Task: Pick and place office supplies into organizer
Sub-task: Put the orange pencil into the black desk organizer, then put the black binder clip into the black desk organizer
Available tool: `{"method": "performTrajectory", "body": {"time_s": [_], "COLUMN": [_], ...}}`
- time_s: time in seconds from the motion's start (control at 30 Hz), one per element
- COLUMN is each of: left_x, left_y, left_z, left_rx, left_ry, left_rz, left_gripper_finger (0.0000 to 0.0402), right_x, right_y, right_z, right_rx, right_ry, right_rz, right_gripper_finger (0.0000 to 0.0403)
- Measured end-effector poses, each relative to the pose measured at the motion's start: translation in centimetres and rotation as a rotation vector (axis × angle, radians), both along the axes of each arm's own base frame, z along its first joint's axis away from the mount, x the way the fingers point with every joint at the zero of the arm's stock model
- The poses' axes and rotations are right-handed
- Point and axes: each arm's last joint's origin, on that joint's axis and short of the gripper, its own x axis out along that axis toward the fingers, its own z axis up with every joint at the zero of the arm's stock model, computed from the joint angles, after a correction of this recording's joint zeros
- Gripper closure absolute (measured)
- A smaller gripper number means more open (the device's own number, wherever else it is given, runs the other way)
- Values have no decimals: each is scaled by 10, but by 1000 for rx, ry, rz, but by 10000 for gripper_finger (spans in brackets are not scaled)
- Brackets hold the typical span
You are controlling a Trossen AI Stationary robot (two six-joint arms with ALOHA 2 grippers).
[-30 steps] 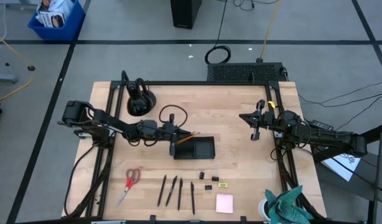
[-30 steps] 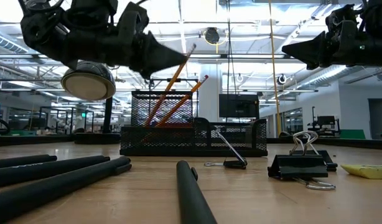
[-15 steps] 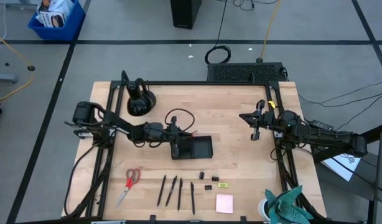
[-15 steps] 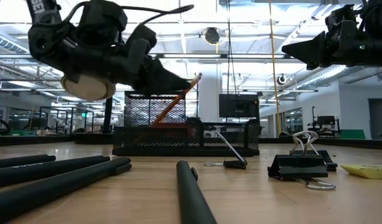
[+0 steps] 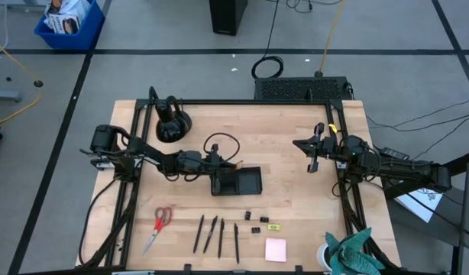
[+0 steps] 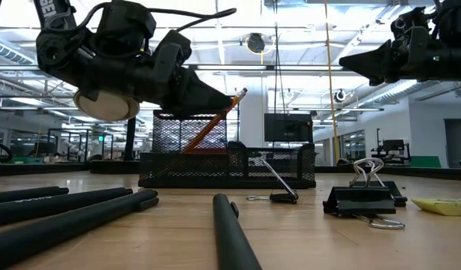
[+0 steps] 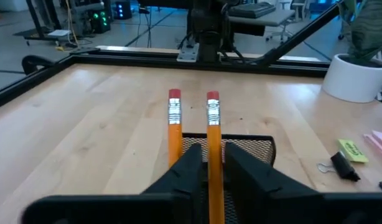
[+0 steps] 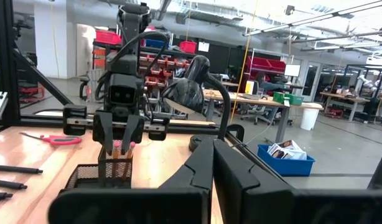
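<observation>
- Two orange pencils [image 7: 211,134] with red erasers and metal bands stand tilted in the tall mesh part of the organizer [image 5: 236,182], at its left end.
- The organizer is one black wire-mesh tray, rectangular, with low walls; it stands near the middle of the wooden bench [image 5: 280,141].
- The left gripper [image 5: 214,171] hangs over that left end; one pencil stands between its fingers and the other just beside them. The fingers are parted and do not clamp the pencil.
- Four thin black pens [image 5: 217,234] lie side by side near the front edge of the bench.
- One pair of red-handled scissors [image 5: 159,226] lies left of the pens.
- Three small black binder clips [image 5: 255,221] with metal wire handles lie in front of the organizer.
- One small yellow-green piece [image 5: 273,226] lies beside the clips, and one square pink notepad [image 5: 276,249] lies in front of it.
- The right gripper [image 5: 312,155] is closed and empty, raised over the right side of the bench.
</observation>
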Motion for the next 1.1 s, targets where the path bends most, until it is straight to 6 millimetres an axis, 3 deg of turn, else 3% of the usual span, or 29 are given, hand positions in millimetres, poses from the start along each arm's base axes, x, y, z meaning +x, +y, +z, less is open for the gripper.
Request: {"method": "performTrajectory", "body": {"time_s": [0.2,0.4,0.53,0.8,0.97,1.1], "left_x": [3,6,6,15,21,15], "left_y": [0,0,-2,-19,-42,-60], "left_z": [7,18,32,66,94,112], "left_rx": [-30,46,78,195,288,298], "left_ry": [-28,-60,-19,224,313,453], "left_rz": [5,38,151,271,329,400], "left_gripper_finger": [251,219,214,213,213,213], "right_x": [0,0,0,0,0,0], "right_y": [0,0,0,0,0,0], "right_z": [0,0,0,0,0,-1], "right_rx": [0,0,0,2,3,4], "right_ry": [0,1,0,0,2,5], "right_rz": [0,0,0,4,5,5], "right_gripper_finger": [398,399,399,399,399,399]}}
